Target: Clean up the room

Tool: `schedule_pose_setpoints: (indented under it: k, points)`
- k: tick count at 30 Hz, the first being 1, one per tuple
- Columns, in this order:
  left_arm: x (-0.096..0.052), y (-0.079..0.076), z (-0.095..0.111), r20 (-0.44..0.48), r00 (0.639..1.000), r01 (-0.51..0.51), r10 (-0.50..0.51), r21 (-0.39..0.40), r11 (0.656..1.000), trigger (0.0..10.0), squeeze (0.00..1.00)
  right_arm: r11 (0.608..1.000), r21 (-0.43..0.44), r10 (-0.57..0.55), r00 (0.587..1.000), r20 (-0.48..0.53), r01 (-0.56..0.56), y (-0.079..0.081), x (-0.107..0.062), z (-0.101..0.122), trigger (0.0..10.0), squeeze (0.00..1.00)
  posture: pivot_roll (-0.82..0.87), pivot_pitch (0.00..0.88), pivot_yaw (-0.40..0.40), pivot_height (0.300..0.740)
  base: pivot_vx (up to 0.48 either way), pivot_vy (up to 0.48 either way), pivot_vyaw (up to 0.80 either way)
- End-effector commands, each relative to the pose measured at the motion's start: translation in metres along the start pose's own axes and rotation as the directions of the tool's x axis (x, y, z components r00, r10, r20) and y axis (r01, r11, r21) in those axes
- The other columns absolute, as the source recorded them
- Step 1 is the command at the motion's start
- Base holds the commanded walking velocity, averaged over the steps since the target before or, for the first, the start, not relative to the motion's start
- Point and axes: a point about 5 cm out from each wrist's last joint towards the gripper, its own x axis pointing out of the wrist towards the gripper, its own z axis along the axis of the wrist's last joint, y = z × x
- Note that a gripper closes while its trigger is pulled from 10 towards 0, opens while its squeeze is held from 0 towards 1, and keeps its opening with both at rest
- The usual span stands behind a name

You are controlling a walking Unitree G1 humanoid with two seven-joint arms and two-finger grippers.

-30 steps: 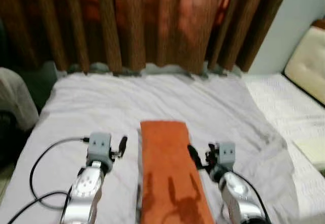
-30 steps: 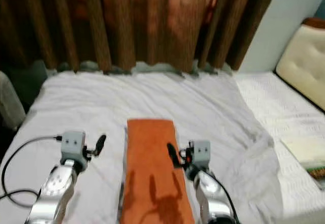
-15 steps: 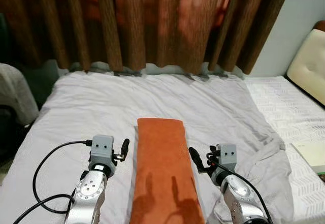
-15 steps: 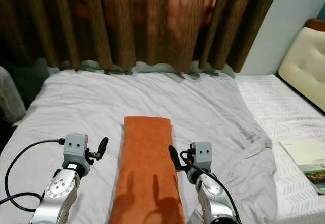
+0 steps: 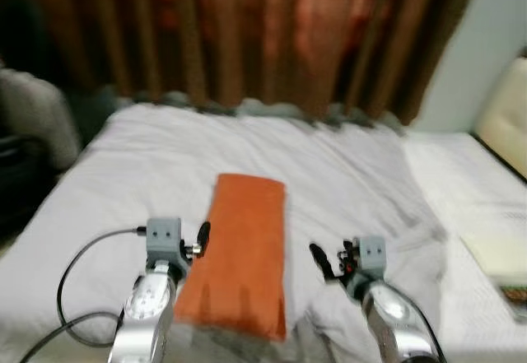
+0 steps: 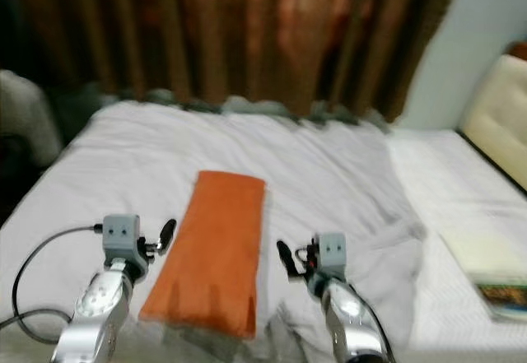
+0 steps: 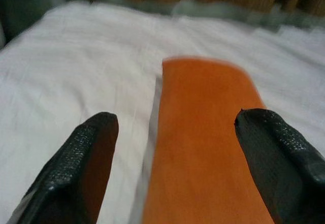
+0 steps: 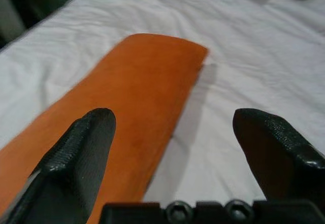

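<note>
An orange folded towel (image 5: 240,248) lies lengthwise on the white bed sheet (image 5: 346,165); its near end rests close to the bed's front edge. My left arm (image 5: 152,297) reaches over the sheet just left of the towel. In the left wrist view the left gripper (image 7: 177,122) is open, and the towel (image 7: 208,168) runs between its fingers. My right arm (image 5: 387,314) is over rumpled sheet a little right of the towel. The right gripper (image 8: 175,117) is open too, with the towel (image 8: 137,92) ahead toward one finger. Neither gripper holds anything.
Brown curtains (image 5: 272,34) hang behind the bed. A cream headboard (image 6: 502,108) and a book (image 6: 490,268) are at the right. A grey garment on a dark chair (image 5: 33,116) stands at the left. A black cable (image 5: 70,268) loops from my left arm.
The whole view has shifted and blurred, so the camera has moved. The towel's near end is now in view, and the towel sits nearer my left gripper. Both grippers stay open.
</note>
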Motion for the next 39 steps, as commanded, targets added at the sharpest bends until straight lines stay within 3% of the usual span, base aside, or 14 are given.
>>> schedule_pose_setpoints:
  k: [1, 6, 12, 31, 39]
  points:
    - [0.003, -0.003, 0.003, 0.001, 1.0, 0.01, -0.01, -0.006, 1.0, 10.0, 0.0, 1.0, -0.006, 0.003, 1.0, -0.02, -0.003, -0.002, 0.0, -0.001, 10.0, 0.0, 0.1, 0.007, -0.102, 0.74, 0.0, 0.0, 0.0]
    - [-0.003, -0.006, 0.009, 0.048, 0.998, 0.029, -0.033, 0.086, 0.996, 10.0, 0.0, 1.0, 0.007, 0.002, 1.0, 0.016, -0.002, -0.002, 0.0, 0.004, 10.0, 0.0, 0.11, 0.002, -0.106, 0.74, 0.0, 0.0, 0.0]
    - [-0.009, -0.007, 0.019, 0.116, 0.992, 0.036, -0.043, 0.063, 0.997, 10.0, 0.0, 1.0, 0.015, 0.022, 1.0, 0.016, -0.023, 0.005, -0.002, -0.001, 10.0, 0.0, 0.11, 0.0, -0.108, 0.74, 0.176, 0.151, 0.0]
    - [-0.008, -0.009, 0.023, 0.137, 0.988, 0.059, -0.072, 0.097, 0.994, 10.0, 0.0, 1.0, 0.01, 0.026, 1.0, 0.009, -0.026, 0.003, 0.0, 0.0, 10.0, 0.0, 0.12, 0.0, -0.109, 0.74, 0.322, 0.355, 0.0]
    - [-0.004, -0.011, 0.026, 0.13, 0.985, 0.093, -0.111, 0.135, 0.986, 10.0, 0.0, 1.0, 0.002, 0.008, 1.0, -0.014, -0.008, 0.002, 0.001, -0.002, 10.0, 0.0, 0.12, 0.0, -0.105, 0.74, 0.465, 0.0, -0.5]
